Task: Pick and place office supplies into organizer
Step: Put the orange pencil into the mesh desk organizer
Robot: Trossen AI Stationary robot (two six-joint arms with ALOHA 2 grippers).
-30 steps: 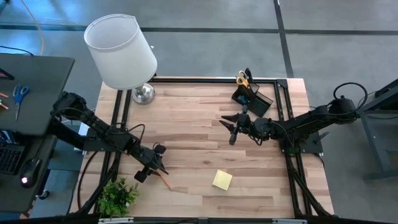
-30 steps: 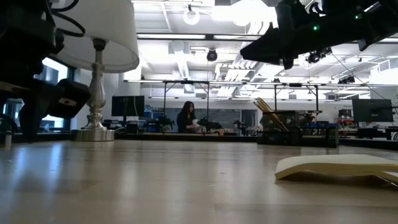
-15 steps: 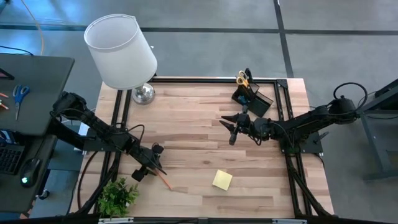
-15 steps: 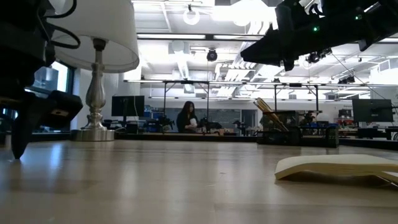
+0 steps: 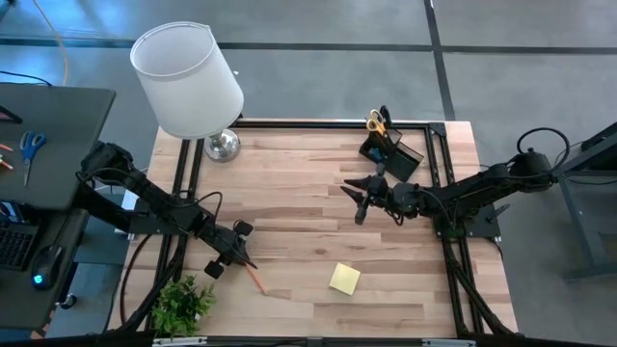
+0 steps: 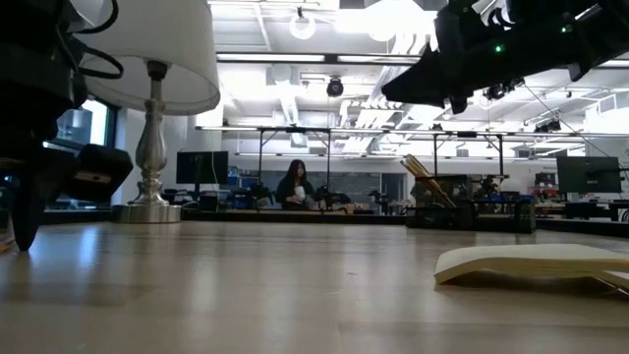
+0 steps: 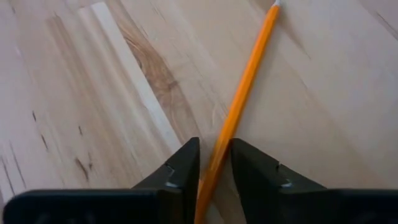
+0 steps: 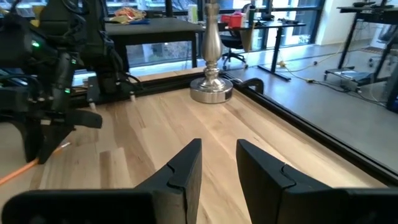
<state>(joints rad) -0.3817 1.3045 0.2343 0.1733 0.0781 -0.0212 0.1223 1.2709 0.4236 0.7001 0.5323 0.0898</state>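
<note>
While yellow-handled scissors (image 5: 375, 121) already stood in the organizer (image 5: 392, 152) upper right, my left gripper (image 7: 214, 163) pinched the orange pencil (image 7: 239, 107), sticky-note pad (image 5: 344, 279) waiting.

Bright, even overhead light; ceiling lamps (image 6: 393, 18) glare, and the near tabletop (image 6: 246, 295) blurs.

place: robotics lab | evidence: ceiling lights (image 6: 302, 25), framed test rigs (image 6: 344, 167), monitors (image 6: 201, 165)

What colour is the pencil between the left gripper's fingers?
Orange; the left wrist view shows the pencil best.
</note>
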